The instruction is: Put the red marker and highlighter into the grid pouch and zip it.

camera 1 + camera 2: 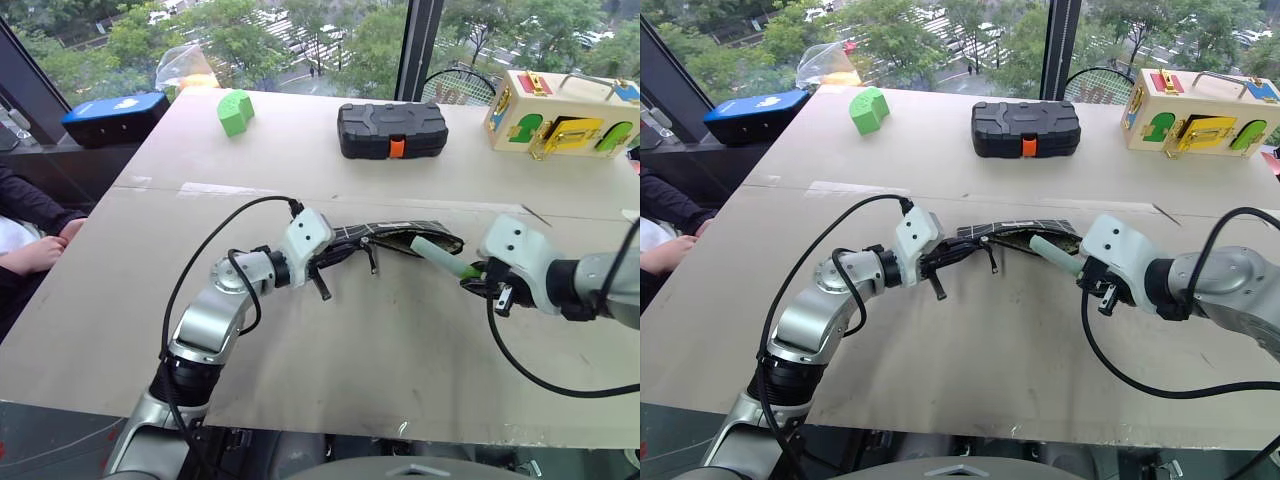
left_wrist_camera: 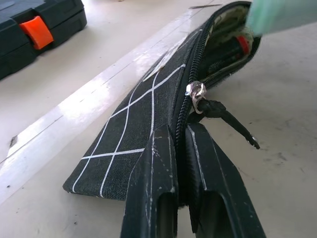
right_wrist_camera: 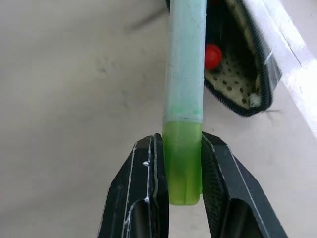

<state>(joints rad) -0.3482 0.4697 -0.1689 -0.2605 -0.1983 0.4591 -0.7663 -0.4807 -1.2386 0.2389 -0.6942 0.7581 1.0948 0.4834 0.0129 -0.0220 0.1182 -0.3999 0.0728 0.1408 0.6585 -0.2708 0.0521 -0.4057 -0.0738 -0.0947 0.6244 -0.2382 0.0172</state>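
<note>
The grid pouch [image 1: 395, 237] lies mid-table, lifted at its left end, where my left gripper [image 2: 181, 130] is shut on its zipper edge. Its zipper pull [image 2: 196, 94] sits just beyond the fingertips, and the far end gapes open. Inside the opening the red marker [image 3: 213, 55] shows its red cap. My right gripper [image 3: 182, 141] is shut on the bright green cap of the highlighter [image 3: 185, 74]. The highlighter's pale end points into the pouch's open mouth [image 1: 440, 243], at or just inside the rim.
At the back stand a black hard case with an orange latch [image 1: 391, 130], a chunky green block [image 1: 235, 111] and a colourful latch box [image 1: 560, 115]. A blue device [image 1: 115, 115] sits at the far left edge. A person's hand [image 1: 35, 252] rests beside the table's left side.
</note>
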